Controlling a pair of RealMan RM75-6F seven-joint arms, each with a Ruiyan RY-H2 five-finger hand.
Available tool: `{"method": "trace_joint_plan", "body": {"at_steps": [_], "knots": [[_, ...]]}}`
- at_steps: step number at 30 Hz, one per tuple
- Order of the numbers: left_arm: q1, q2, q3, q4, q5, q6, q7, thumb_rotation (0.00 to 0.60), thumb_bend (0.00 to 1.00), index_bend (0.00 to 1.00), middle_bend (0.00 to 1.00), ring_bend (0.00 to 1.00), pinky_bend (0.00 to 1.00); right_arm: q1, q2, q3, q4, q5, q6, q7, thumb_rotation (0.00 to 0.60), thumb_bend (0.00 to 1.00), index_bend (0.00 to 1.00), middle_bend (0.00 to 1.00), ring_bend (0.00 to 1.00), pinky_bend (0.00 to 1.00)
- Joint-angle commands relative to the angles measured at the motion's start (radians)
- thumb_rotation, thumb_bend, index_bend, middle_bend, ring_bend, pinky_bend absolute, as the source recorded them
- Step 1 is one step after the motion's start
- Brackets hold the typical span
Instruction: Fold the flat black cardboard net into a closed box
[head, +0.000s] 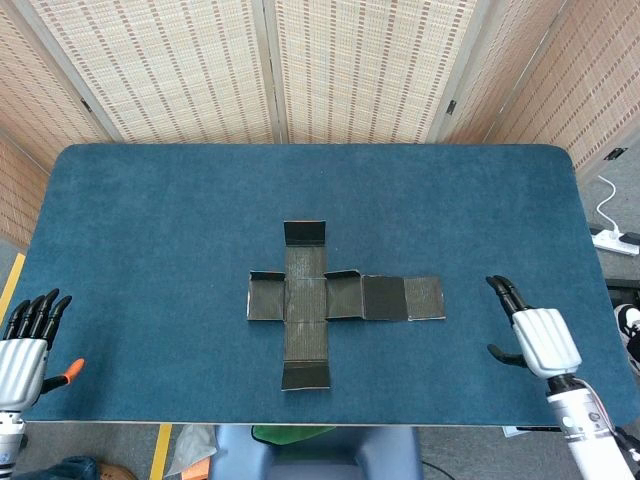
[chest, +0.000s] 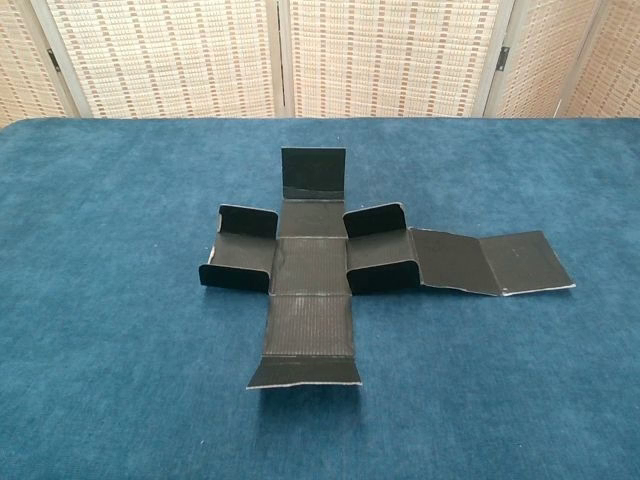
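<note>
The black cardboard net (head: 330, 300) lies spread as a cross in the middle of the blue table (head: 150, 220). Its long arm runs to the right, and small flaps stand up at the far end and beside the centre panel. The chest view shows the same cardboard net (chest: 330, 265) with those flaps raised and no hand in frame. My right hand (head: 535, 335) hovers over the table's right part, fingers apart, holding nothing, well right of the net. At the table's front left corner my left hand (head: 25, 345) is open with its fingers pointing away from me.
Woven bamboo screens (head: 270, 70) stand behind the table. A white power strip (head: 615, 238) lies on the floor to the right. The blue cloth surrounds the net on all sides.
</note>
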Motion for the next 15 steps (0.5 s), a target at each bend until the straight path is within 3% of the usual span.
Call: {"method": "trace_joint_plan", "body": {"at_steps": [1, 5, 15], "knots": [[-0.001, -0.003, 0.005, 0.005, 0.009, -0.002, -0.014, 0.6, 0.2, 0.0, 0.0, 0.0, 0.03, 0.126, -0.062, 0.05, -0.008, 0.162, -0.197, -0.025, 0.6, 0.12, 0.0, 0.02, 0.64, 0.95], [0.001, -0.005, 0.01, 0.017, 0.014, -0.001, -0.024, 0.6, 0.2, 0.0, 0.0, 0.0, 0.03, 0.222, -0.127, 0.079, 0.022, 0.309, -0.331, -0.041, 0.6, 0.11, 0.0, 0.0, 0.66, 0.96], [0.003, -0.01, 0.016, 0.043, 0.019, -0.005, -0.048, 0.6, 0.2, 0.0, 0.0, 0.0, 0.03, 0.409, -0.287, 0.092, 0.105, 0.636, -0.365, -0.257, 0.6, 0.11, 0.0, 0.0, 0.67, 0.96]]}}
